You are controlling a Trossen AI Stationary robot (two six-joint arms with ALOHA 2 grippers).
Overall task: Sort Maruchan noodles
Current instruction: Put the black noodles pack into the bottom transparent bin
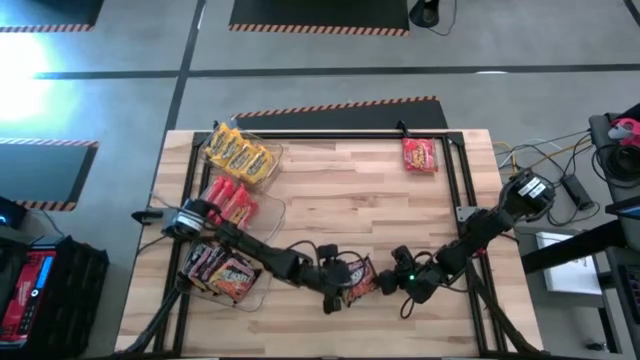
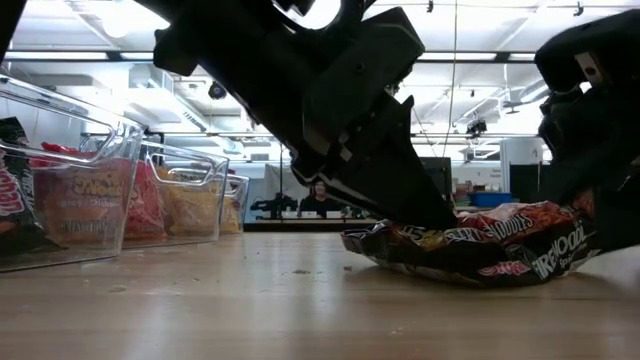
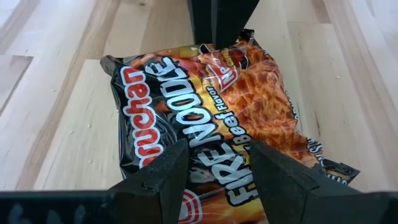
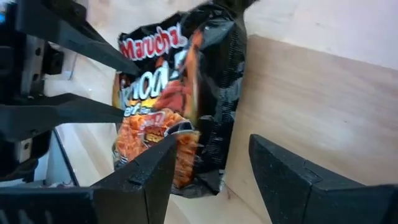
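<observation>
Both hands meet over one dark noodle packet (image 1: 358, 279) lying near the front middle of the worktop (image 1: 350, 190), which looks like a handover or a regrip before it goes to a bin. The left hand (image 3: 214, 168) has its fingers standing apart over the packet's printed face; whether they press it I cannot tell. The right hand (image 4: 208, 168) stands part open with the packet's far end between its fingers. Three clear bins (image 1: 255, 205) sit along the worktop's left side, one with yellow packets (image 1: 238, 152), one with red packets (image 1: 228, 198) and one with dark packets (image 1: 222, 268), so this packet probably belongs in the nearest, dark one. A single red packet (image 1: 420, 155) lies well apart near the back right corner, not yet sorted. The high view alone gives that stray packet; the low view shows the dark packet (image 2: 480, 245) lying flat on the wood, its edge crumpled under the left hand.
</observation>
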